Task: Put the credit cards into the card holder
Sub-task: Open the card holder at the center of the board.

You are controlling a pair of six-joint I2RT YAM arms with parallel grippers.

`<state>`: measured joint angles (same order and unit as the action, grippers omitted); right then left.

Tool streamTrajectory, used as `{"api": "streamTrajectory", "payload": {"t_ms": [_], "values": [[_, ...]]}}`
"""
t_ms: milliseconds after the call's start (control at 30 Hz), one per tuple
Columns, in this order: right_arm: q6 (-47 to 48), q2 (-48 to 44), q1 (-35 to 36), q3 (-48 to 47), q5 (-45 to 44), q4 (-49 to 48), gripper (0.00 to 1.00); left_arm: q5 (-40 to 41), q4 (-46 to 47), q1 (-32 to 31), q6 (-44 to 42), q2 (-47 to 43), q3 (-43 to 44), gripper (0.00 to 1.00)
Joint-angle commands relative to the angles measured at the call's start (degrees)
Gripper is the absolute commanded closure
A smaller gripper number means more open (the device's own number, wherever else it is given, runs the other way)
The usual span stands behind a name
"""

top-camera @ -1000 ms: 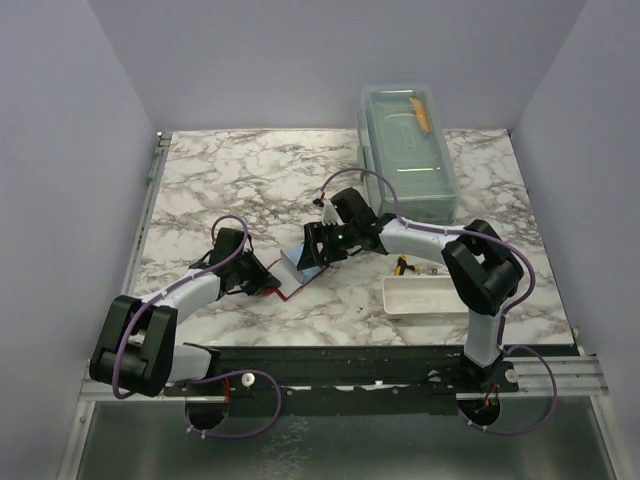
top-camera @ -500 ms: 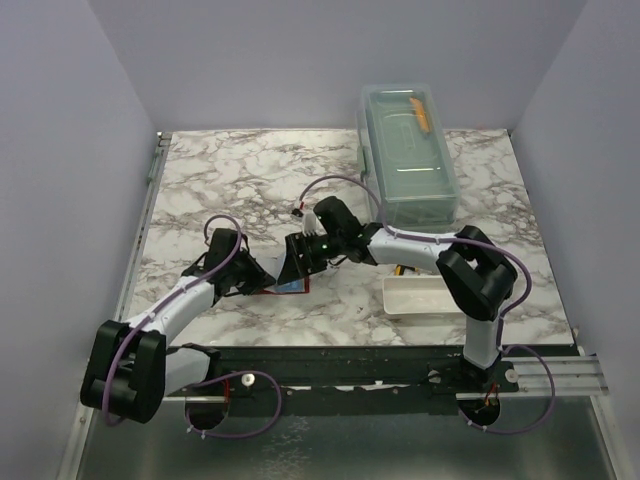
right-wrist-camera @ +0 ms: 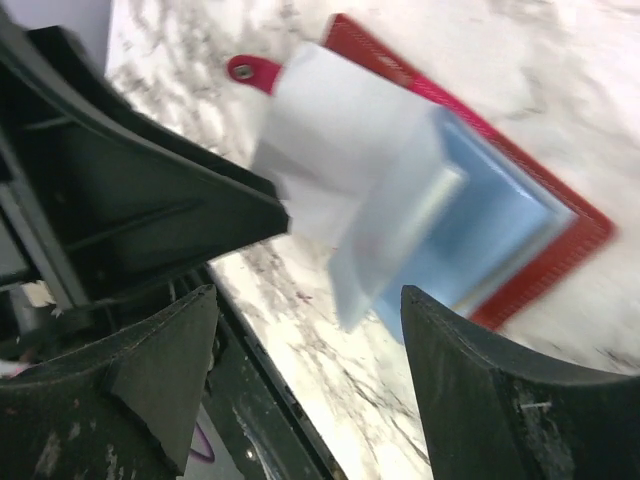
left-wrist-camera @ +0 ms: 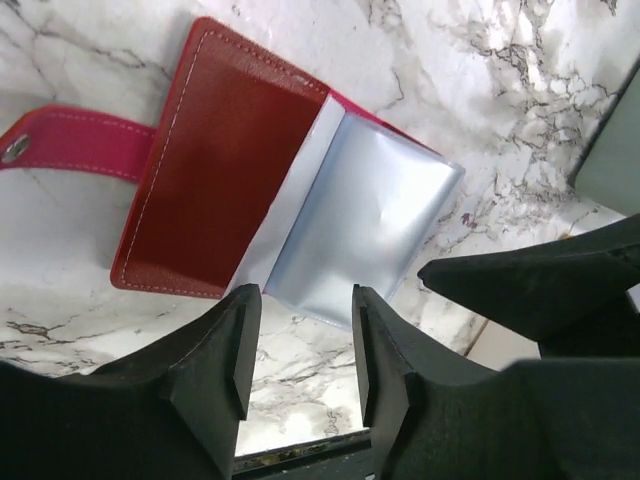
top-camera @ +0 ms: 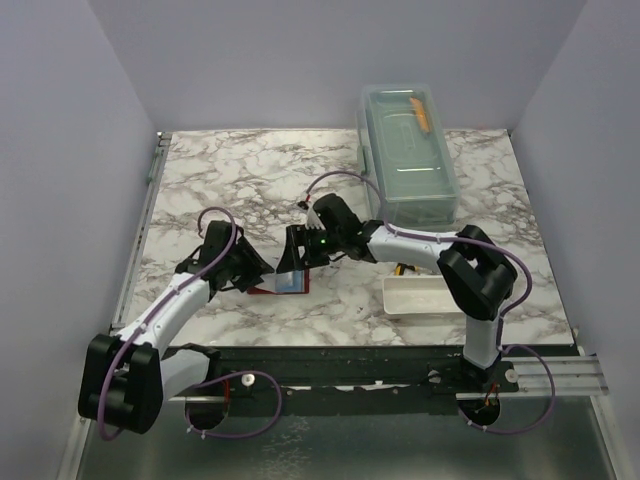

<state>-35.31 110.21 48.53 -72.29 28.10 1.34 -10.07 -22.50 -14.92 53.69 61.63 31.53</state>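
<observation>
hovering mid-frame over open card holder [left-wrist-camera: 215, 170], left gripper [left-wrist-camera: 302, 310] and right gripper [right-wrist-camera: 308, 310] unclenched, empty; best pin cover flat first.

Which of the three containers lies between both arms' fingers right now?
The red card holder, spread open flat with its clear sleeves showing; the clear box stands far back, the white tray near right.
</observation>
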Motion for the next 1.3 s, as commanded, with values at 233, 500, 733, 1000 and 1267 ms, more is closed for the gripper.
{"api": "streamTrajectory", "payload": {"t_ms": [233,500,733,1000,1267], "values": [[-10.3,1.9,-4.2,3.3,-0.2,-0.7,0.28,5.2,1.8,1.6,-0.2,15.4,0.8,0.74],[-10.6,4.2,-4.3,2.9,1.7,-2.6,0.32,0.6,9.3,1.6,3.2,19.4,-4.8,0.78],[-10.9,5.0,-4.2,3.2,1.7,-3.0,0.29,-0.3,10.5,1.6,3.9,18.6,-6.0,0.8],[-8.3,0.6,-4.3,5.3,-6.2,3.1,0.26,-0.9,10.5,1.6,3.9,17.7,-6.4,0.81],[-7.7,1.5,-4.2,5.3,-5.1,1.9,0.26,-1.4,10.7,1.6,3.5,18.0,-6.2,0.82]]}}
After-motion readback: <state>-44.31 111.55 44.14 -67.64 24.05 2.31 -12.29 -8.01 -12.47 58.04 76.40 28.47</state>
